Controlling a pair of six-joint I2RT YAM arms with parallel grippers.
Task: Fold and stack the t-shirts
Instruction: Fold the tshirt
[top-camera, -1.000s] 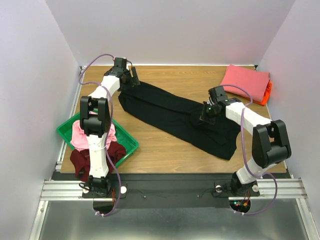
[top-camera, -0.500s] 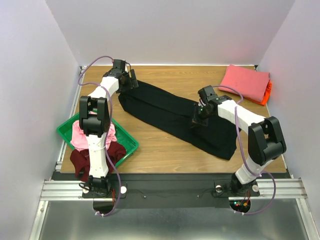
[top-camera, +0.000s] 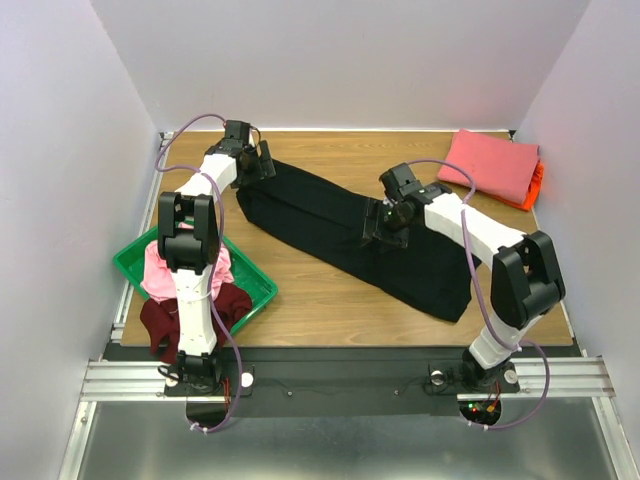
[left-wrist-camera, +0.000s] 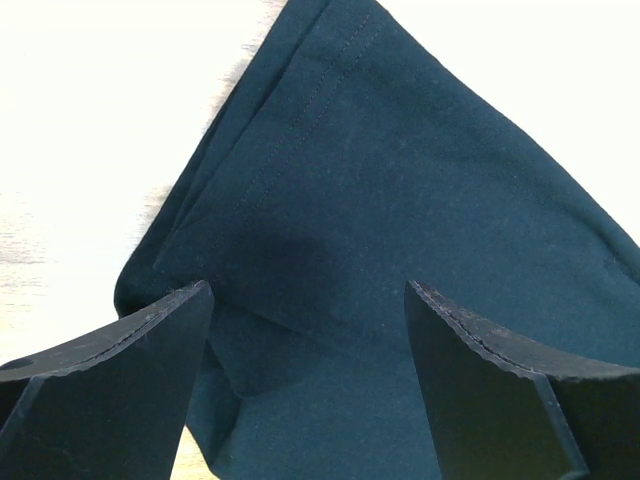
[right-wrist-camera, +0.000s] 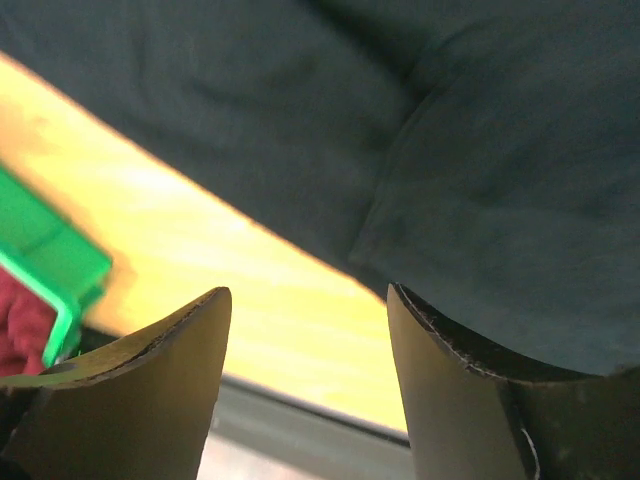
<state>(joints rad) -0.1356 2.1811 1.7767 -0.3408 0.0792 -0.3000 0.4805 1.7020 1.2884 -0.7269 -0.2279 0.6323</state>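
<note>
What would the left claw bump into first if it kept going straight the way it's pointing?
Most likely the black t-shirt. The open left claw points right at the shirt's folded end, with nothing else in between. How far off the cloth is, I can't tell.

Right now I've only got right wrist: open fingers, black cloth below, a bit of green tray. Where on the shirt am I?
Observer: The right gripper is above the middle of the black t-shirt, which lies as a long folded band running diagonally from far left to near right.
Operator: Left arm?
Observer: The left gripper is open over the band's far-left end, holding nothing.
Operator: Stack started?
Observer: A folded coral-pink t-shirt lies on an orange t-shirt in the far right corner of the table.
</note>
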